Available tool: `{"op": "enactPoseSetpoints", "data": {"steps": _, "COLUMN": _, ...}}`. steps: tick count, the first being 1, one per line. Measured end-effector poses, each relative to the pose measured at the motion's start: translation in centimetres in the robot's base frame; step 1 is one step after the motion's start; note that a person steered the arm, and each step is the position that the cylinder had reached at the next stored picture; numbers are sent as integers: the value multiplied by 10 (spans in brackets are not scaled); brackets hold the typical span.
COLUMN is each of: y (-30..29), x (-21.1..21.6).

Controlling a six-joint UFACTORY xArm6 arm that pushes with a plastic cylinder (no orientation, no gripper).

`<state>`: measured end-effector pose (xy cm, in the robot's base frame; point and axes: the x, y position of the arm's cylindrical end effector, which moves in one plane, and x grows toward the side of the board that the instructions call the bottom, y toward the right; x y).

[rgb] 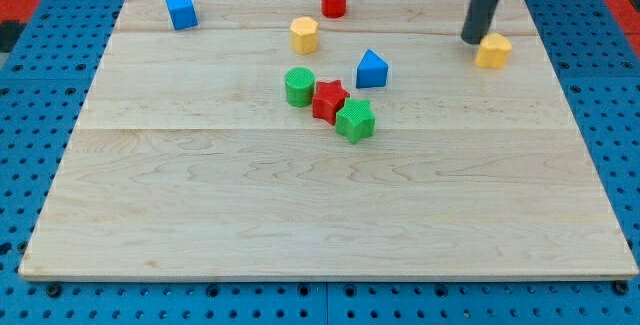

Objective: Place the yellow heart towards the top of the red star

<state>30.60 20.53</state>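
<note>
A pale wooden desk (300,225) fills the view, resting on a blue pegboard surface (20,165) that shows past every edge; the whole lower half of the desk carries no blocks, so the widest open room lies toward the view's bottom.

The blocks sit in the upper half; a blue cube (181,11) stands near the top-left corner, close to the top edge; a red cylinder (334,0) stands near the top edge at centre; a yellow hexagonal block (304,35) lies below and left of it; a blue block with a pointed top (372,69) lies right of centre.

The red star (329,101) sits at mid-desk, wedged between a green cylinder (299,87) touching its upper left and a green star (355,121) touching its lower right; the space just above the red star is bare wood.

The yellow heart (492,52) lies far to the view's right, near the right edge and well apart from the red star.

The dark rod descends from the view's top, slightly tilted; my tip (474,39) rests just beside the heart's upper-left side, seemingly touching it; this end effector is a plain rod with nothing that opens or grips, and it holds nothing.
</note>
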Motion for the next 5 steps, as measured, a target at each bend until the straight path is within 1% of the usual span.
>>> {"op": "enactPoseSetpoints", "data": {"steps": 1, "y": 10, "x": -13}}
{"op": "enactPoseSetpoints", "data": {"steps": 2, "y": 53, "x": 5}}
{"op": "enactPoseSetpoints", "data": {"steps": 3, "y": 13, "x": 44}}
{"op": "enactPoseSetpoints", "data": {"steps": 4, "y": -32, "x": 46}}
{"op": "enactPoseSetpoints", "data": {"steps": 5, "y": -36, "x": 23}}
